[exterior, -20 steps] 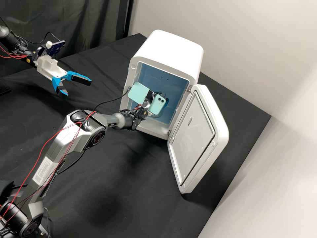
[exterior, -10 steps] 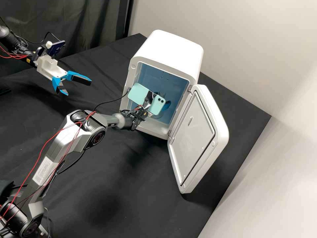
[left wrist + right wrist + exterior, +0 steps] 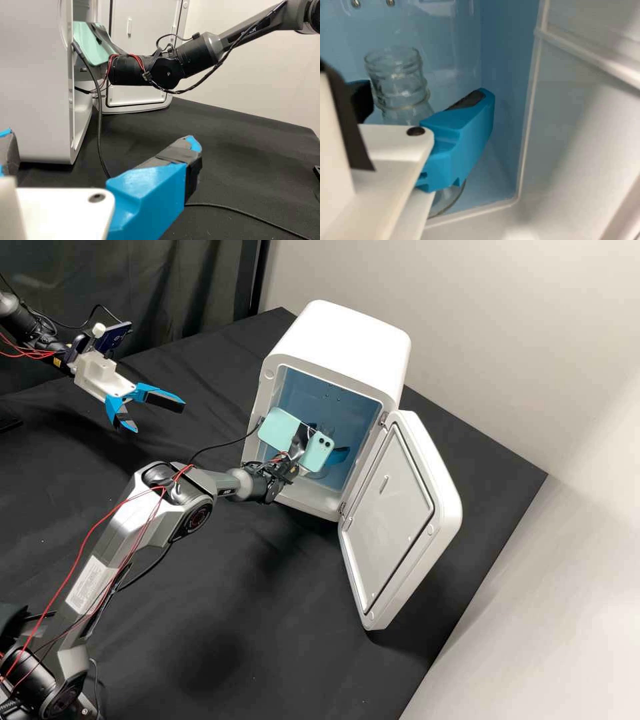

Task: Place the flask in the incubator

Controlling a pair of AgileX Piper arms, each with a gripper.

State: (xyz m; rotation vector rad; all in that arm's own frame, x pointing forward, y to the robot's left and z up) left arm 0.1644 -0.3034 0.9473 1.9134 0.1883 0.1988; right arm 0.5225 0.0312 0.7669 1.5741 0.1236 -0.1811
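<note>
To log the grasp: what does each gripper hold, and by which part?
Left gripper holds nothing. Right gripper sits around the flask at its neck; it is open and does not grip it.

The high camera is looking down on the white boxy incubator (image 3: 347,340); the right wrist camera is peering closely inside it, the left is facing its outer side.

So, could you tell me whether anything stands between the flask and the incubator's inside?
Nothing visible does: the door of the incubator hangs open, and the flask already stands inside it, at the right gripper.
</note>
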